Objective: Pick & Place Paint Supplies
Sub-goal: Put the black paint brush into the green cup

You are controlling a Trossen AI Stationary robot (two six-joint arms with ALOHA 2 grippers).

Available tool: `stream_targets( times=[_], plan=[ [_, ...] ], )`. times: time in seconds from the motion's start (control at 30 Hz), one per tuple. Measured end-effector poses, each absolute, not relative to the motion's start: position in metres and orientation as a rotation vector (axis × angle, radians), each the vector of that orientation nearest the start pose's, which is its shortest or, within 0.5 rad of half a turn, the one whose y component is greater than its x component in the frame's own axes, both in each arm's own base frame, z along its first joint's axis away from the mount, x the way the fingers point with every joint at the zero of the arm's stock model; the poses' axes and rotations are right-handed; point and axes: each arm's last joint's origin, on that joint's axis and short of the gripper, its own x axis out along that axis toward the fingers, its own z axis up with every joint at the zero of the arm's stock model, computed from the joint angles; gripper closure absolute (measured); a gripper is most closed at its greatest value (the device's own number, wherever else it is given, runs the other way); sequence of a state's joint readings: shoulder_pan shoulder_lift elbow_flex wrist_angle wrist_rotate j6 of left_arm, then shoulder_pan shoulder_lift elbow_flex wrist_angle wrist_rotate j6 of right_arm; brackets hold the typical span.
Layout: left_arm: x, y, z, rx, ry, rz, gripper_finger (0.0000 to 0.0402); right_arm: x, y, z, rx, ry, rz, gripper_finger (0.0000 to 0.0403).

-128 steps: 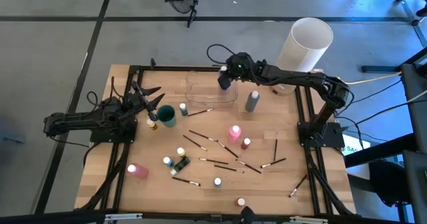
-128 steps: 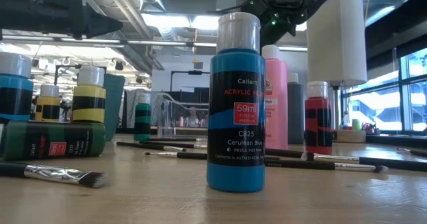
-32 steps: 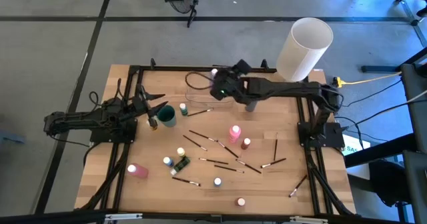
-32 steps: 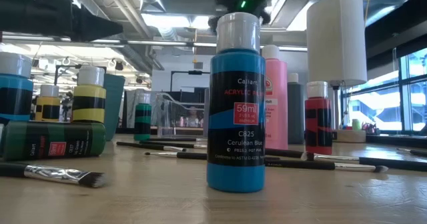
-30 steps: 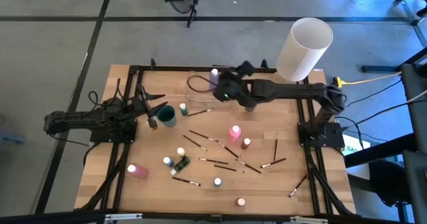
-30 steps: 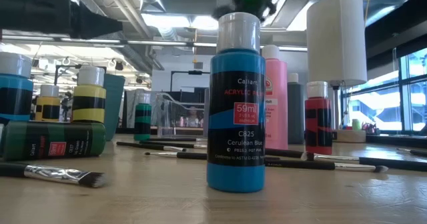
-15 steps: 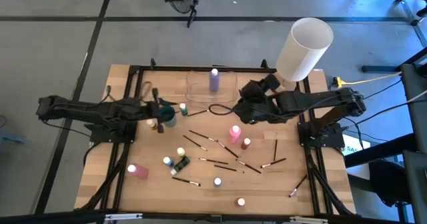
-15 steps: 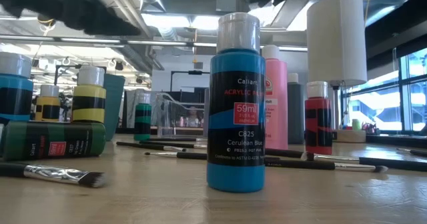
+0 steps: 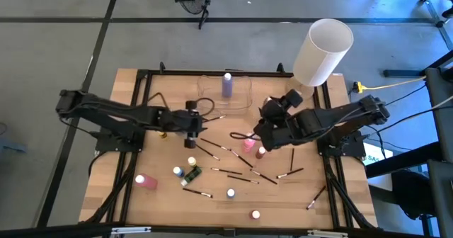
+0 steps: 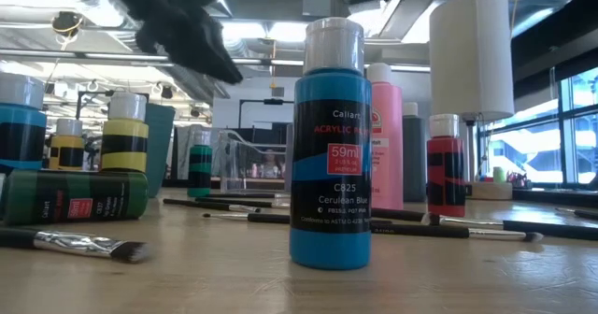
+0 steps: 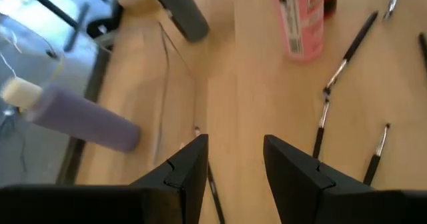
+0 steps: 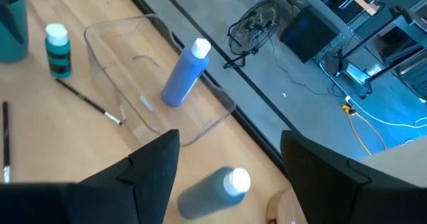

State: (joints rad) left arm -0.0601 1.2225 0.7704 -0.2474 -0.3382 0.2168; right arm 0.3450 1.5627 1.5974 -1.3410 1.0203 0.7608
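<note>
A purple bottle [image 9: 227, 84] stands in the clear tray [image 9: 241, 102] at the table's far side; it shows tilted in the left wrist view [image 11: 80, 121]. My left gripper [image 9: 201, 123] hovers open over the table's middle, short of the tray [image 11: 175, 77], nothing between its fingers [image 11: 190, 167]. My right gripper [image 9: 257, 129] hangs open above the pink bottle [image 9: 248, 143] and a small red one [image 9: 261, 151]. A grey bottle [image 12: 213, 189] stands just beyond the right fingers. Thin paintbrushes [image 9: 226, 150] and small bottles [image 9: 191, 161] are scattered over the near half.
A tall white cylinder [image 9: 323, 50] stands at the far right corner. A teal cup [image 12: 11, 17] and a green white-capped bottle [image 12: 57, 49] stand left of the tray. A blue bottle [image 10: 329, 146] fills the low view's middle. A pink bottle [image 9: 145, 181] stands near the left front.
My left gripper has swung out from the table's left edge toward the middle, tipping forward, and now reaches past the teal cup. My right gripper has drawn back from the clear tray toward the near right, over the pink bottle. The purple bottle stays standing in the tray.
</note>
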Motion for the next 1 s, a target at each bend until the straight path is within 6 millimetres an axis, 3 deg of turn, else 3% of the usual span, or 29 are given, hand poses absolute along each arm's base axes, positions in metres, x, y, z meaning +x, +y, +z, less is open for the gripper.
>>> stream_targets(
  times=[0.33,0.57,1.0],
  plan=[
    [0.270,-0.027,0.212,0.418,0.791,-0.165,0.0261,0.260,0.097,0.355,-0.164,0.697,-0.844,0.0139],
    [0.290,-0.039,0.225,0.433,0.748,-0.189,0.0261,0.253,0.118,0.355,-0.131,0.655,-0.783,0.0139],
    [0.308,-0.017,0.216,0.361,0.801,-0.201,0.0261,0.232,0.183,0.359,-0.010,0.537,-0.522,0.0139]
  ],
)
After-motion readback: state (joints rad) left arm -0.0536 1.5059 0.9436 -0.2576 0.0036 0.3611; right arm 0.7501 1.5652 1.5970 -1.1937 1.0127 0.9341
